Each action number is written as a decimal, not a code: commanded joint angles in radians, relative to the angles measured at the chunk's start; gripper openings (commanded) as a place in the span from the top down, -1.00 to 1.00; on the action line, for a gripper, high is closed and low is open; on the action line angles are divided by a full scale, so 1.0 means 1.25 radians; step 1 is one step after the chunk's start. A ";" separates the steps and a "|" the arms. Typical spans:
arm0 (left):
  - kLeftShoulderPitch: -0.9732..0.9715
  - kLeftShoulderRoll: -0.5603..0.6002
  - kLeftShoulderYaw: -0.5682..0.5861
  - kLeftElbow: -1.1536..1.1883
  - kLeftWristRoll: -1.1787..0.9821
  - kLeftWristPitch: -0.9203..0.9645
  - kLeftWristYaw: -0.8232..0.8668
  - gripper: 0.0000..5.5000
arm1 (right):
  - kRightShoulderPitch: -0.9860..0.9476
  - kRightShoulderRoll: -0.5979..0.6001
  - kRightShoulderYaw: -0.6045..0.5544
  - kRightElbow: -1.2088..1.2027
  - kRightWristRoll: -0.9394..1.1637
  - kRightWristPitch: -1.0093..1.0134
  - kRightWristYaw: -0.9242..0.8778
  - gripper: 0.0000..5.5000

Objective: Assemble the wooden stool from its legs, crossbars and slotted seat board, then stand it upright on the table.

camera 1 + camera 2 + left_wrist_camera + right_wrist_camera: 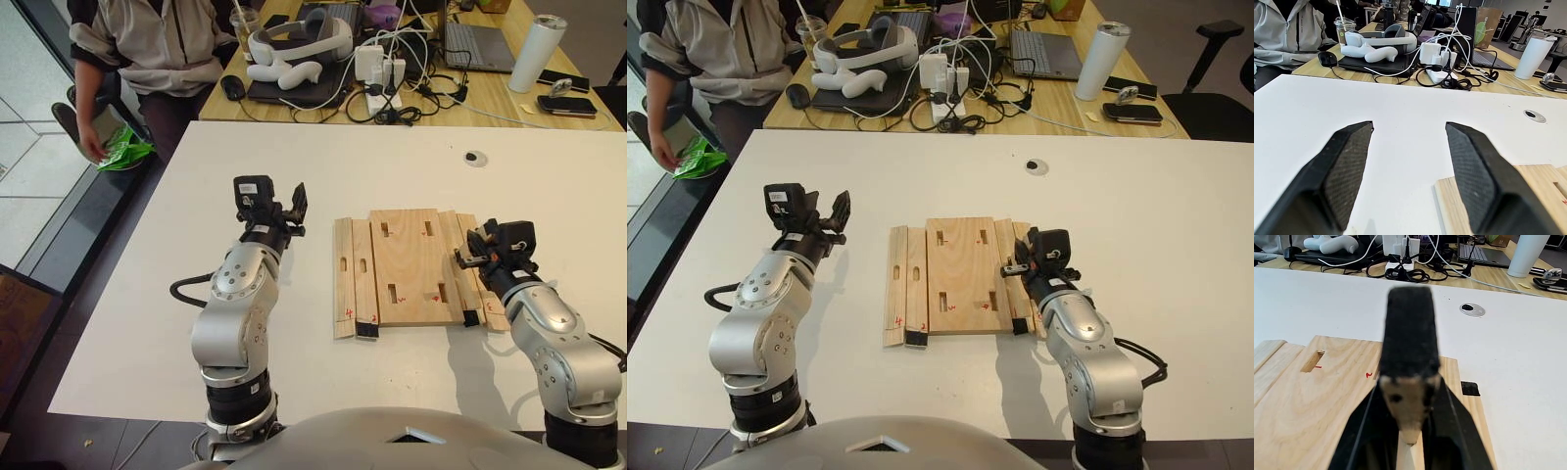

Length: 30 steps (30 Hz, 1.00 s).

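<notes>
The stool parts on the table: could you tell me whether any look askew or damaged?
The seat board lies flat, with two left slats parallel beside it. The right slats sit slightly slanted to the board's edge instead of lining up; the right gripper is shut on one. No damage or breakage shows.

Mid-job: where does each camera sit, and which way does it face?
Eyes: on the head, looking forward and down at table and seat board; both arms show.
Left wrist: low over the table, facing the cluttered desk past the open left gripper.
Right wrist: above the seat board, facing that desk; right gripper shut on wooden piece.
Wrist views share the grommet.
</notes>
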 commanded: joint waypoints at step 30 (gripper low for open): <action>-0.072 0.086 0.034 0.088 -0.029 -0.036 0.002 0.00 | -0.272 0.138 -0.045 0.396 -0.038 -0.063 -0.024 0.86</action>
